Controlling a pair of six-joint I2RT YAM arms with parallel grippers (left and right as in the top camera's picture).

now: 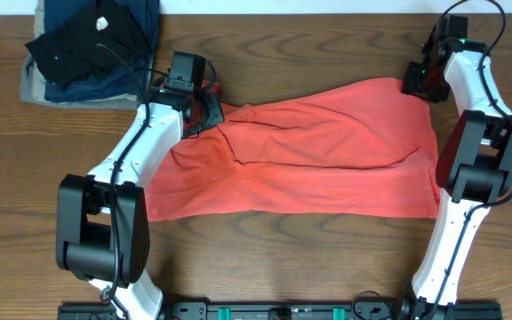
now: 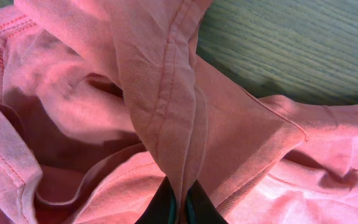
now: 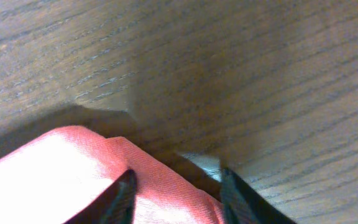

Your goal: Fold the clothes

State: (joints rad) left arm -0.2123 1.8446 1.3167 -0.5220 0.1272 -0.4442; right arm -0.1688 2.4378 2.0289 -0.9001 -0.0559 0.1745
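T-shirt [image 1: 327,160] rumpled on table [image 1: 265,267], not folded yet. Left hand [image 2: 180,193] squeezed tight on a T-shirt fold, for lifting. Right hand [image 3: 178,177] apart around T-shirt corner, ready to grab.

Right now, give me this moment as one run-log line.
left gripper: shut on T-shirt | right gripper: open, astride T-shirt corner | fold: unfinished

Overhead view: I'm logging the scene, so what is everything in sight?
T-shirt: one, orange-red, spread across the table's middle.
Folded garments: one pile, black, navy and khaki, far-left corner.
Table: one, brown wood, under everything.
Left arm: one, white and black, jaws shut on the T-shirt's left part.
Right arm: one, white and black, jaws open astride the T-shirt's far-right corner.
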